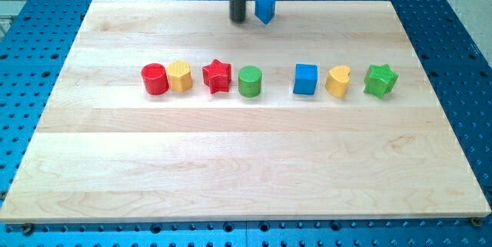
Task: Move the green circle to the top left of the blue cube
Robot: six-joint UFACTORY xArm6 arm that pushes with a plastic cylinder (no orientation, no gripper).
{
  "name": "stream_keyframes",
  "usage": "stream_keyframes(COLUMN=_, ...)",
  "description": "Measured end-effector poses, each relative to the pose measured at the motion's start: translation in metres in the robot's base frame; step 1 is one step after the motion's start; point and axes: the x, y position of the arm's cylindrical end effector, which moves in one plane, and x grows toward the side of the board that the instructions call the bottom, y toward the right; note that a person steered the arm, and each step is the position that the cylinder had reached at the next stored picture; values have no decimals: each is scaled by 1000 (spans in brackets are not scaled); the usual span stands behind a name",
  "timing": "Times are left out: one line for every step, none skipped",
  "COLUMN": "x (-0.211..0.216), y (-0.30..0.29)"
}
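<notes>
1. Looking across the pale wooden board (246,170), you see wide open wood below the row of blocks, down to the view's bottom edge, and a clear band above the row.
2. You find my tip (238,21) near the board's top edge, just left of a small blue block (265,9) of unclear shape; it touches nothing and holds nothing, being a plain rod.
3. Your row runs from the view's left: red cylinder (154,78), yellow angular block (180,75) touching it, red star (217,76), green circle (250,81), blue cube (305,79), yellow heart (337,81), green star (380,80).
4. Your green circle stands upright as a short, ribbed cylinder, just right of the red star and apart from the blue cube, well below my tip.
</notes>
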Motion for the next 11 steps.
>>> stream_keyframes(x=46, y=64)
stream_keyframes(x=13, y=142)
stream_keyframes(x=-34, y=143)
stream_keyframes(x=-53, y=116)
stream_keyframes(x=-50, y=112)
stream_keyframes(x=44, y=157)
stream_keyframes(x=114, y=130)
stream_keyframes(x=113, y=78)
stream_keyframes(x=144, y=78)
stream_keyframes(x=201, y=64)
stream_keyframes(x=213, y=23)
